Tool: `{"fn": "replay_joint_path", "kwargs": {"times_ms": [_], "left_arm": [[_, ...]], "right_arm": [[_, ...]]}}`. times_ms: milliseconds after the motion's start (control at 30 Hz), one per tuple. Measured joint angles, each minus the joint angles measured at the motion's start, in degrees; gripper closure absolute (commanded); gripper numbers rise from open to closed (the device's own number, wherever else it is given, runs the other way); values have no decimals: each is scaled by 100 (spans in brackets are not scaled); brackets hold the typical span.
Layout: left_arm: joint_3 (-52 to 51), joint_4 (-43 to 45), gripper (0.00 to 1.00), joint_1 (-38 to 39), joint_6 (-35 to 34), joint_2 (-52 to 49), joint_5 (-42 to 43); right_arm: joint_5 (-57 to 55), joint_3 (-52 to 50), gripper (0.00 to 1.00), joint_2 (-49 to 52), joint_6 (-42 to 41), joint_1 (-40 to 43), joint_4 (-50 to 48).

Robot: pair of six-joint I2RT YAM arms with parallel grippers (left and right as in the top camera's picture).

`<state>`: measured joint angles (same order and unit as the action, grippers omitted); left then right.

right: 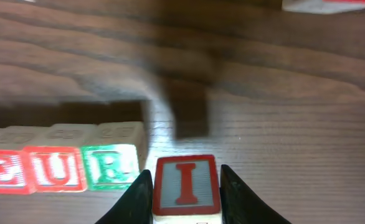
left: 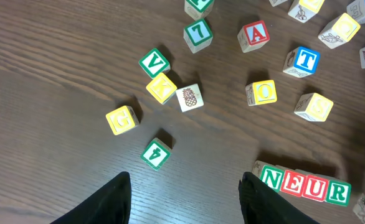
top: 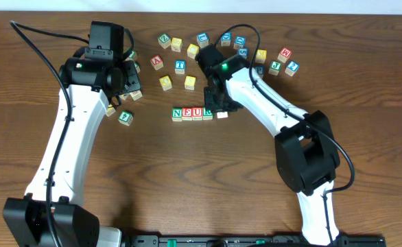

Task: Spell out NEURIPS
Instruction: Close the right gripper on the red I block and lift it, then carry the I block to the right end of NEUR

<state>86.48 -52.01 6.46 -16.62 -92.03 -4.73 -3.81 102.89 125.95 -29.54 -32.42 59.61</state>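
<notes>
Nearest the lens, in the right wrist view, the I block [right: 186, 185] shows its red letter in a red frame. The right gripper [right: 185, 173] clamps it from both sides, each dark finger pressed flat to a side face.

We start the sweep at the left of the table [top: 187, 178]. The left gripper [left: 184, 180] hangs above the wood with its jaws spread wide and nothing between them. Below it, in the left wrist view, we see a loose scatter:
- a yellow G [left: 122, 119] stands alone;
- a green 4 [left: 156, 153] lies just below and to its right;
- a green V [left: 154, 62], a yellow K [left: 161, 87] and a pineapple block [left: 189, 98] crowd corner to corner.

Further right lie a red A [left: 255, 34], a blue T [left: 304, 60], a yellow O [left: 263, 92] and a yellow S [left: 315, 106], each apart from the others.

At mid-table the row [top: 191, 113] reads N, E, U, R, its four blocks touching side by side. Their letters run green, red, red and green. The I block [top: 222, 114] sits just right of the R, roughly in line with the row, and a narrow gap shows between them from overhead. We cannot tell from these views whether it rests on the wood or hangs slightly above it.

To the right, near the far edge, more loose blocks are scattered, among them a red W [top: 285, 53] and a blue 2 [top: 292, 66].
</notes>
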Motion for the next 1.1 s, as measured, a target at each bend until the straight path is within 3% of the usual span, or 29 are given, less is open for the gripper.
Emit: {"fn": "replay_joint_path", "kwargs": {"times_ms": [833,1100], "left_arm": [[0,-2,45,0,17,0,0],[0,0,45,0,17,0,-2]], "right_arm": [[-2,-140,72,9,96,107,-496],[-7,-90,87,9,221,435,-531]]}}
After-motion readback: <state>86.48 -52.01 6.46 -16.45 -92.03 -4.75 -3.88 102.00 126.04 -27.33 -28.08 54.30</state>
